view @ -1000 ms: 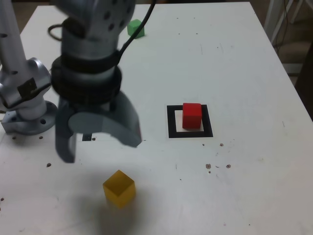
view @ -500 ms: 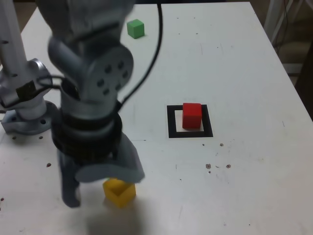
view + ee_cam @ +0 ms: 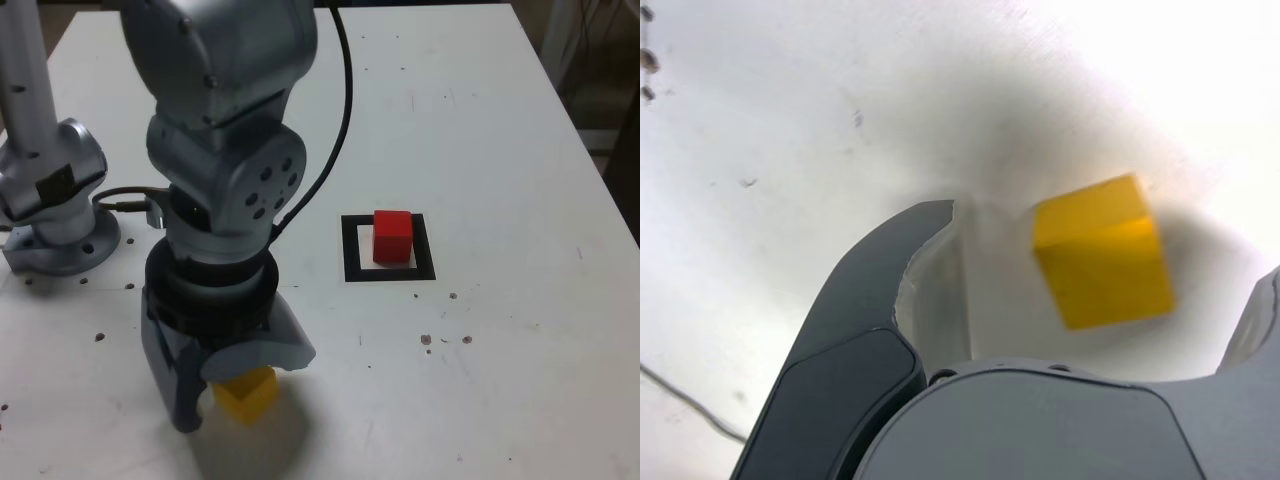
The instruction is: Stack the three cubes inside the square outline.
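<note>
A yellow cube [image 3: 250, 397] lies near the table's front edge, partly covered by my gripper [image 3: 236, 384]. The gripper is open and coming down above the cube, with one dark finger on each side. In the wrist view the yellow cube [image 3: 1110, 270] sits between the spread fingers [image 3: 880, 300] of the gripper [image 3: 1095, 250], with a gap showing beside it. A red cube [image 3: 392, 237] rests inside the square outline [image 3: 352, 250], to the exterior view's right of the arm. The arm's body hides the table's far left part.
The arm's grey base [image 3: 55, 235] stands at the exterior view's left, with a black cable [image 3: 340, 110] looping off the wrist. The white table's right edge [image 3: 605, 180] drops off toward the floor. Small dark specks [image 3: 445, 340] dot the surface.
The gripper has come forward and down from above the table's middle and now is just above the yellow cube. Its jaws stayed wide apart. Neither cube in view has moved.
</note>
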You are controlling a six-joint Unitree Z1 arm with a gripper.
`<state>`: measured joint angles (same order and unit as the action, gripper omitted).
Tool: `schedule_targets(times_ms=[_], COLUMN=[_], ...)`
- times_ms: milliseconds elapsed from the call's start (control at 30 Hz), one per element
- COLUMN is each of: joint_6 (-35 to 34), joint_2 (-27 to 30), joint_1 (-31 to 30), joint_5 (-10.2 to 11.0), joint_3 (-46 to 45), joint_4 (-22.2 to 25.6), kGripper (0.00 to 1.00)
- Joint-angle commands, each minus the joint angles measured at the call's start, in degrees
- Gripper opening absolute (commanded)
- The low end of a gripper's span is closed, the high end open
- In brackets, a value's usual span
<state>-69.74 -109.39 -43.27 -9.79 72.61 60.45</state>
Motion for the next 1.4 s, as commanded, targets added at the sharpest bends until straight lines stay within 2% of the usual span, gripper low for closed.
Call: schedule_targets(times_ms=[0, 233, 433, 667, 933, 1133, 1367], joint_6=[0.07, 1.38, 1.98, 1.98, 1.75, 1.69, 0.88], joint_2=[-0.63, -0.76, -0.54, 0.62, 1.84, 1.92, 1.92], joint_1=[1.3, 4.16, 5.04, 5.15, 5.17, 5.19, 5.2], joint_5=[0.04, -0.93, -1.96, -3.03, -3.32, -2.92, -1.78], joint_3=[-0.95, -2.73, -4.06, -7.83, -10.38, -10.44, -10.39], joint_4=[-1.19, -2.7, -4.31, -8.42, -12.2, -12.72, -12.55], kGripper=[0.99, 0.94, 0.84, 0.7, 0.59, 0.42, 0.3])
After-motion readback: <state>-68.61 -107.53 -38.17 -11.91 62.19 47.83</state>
